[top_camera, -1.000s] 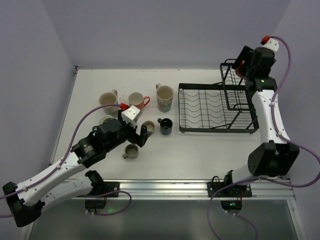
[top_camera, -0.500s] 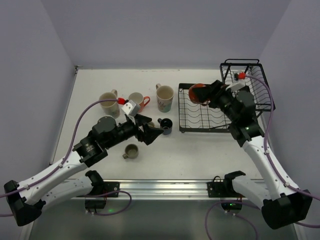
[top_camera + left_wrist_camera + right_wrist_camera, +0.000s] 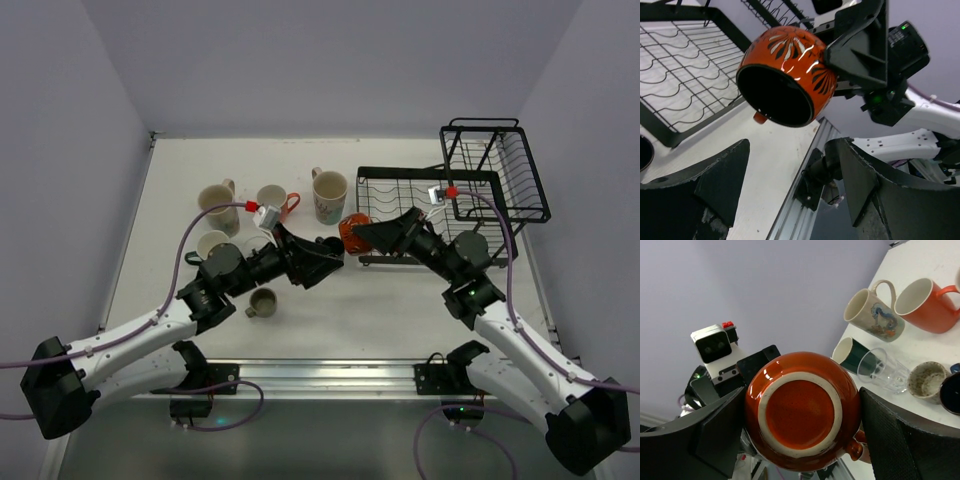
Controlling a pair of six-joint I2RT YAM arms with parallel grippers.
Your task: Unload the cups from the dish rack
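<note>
At my far left a cream mug [image 3: 215, 197] and a patterned mug [image 3: 329, 197] stand on the tabletop [image 3: 400, 290]. My left claw [image 3: 322, 258] is spread wide and empty, its tips just short of the orange cup [image 3: 350, 232], whose mouth faces it. My right claw [image 3: 368, 233] clamps that cup by its sides, in the air beside the near left corner of the dish rack [image 3: 360, 195].

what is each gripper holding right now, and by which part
The right gripper holds the orange cup by its round body, a finger on each side. The left gripper is open and holds nothing.
</note>
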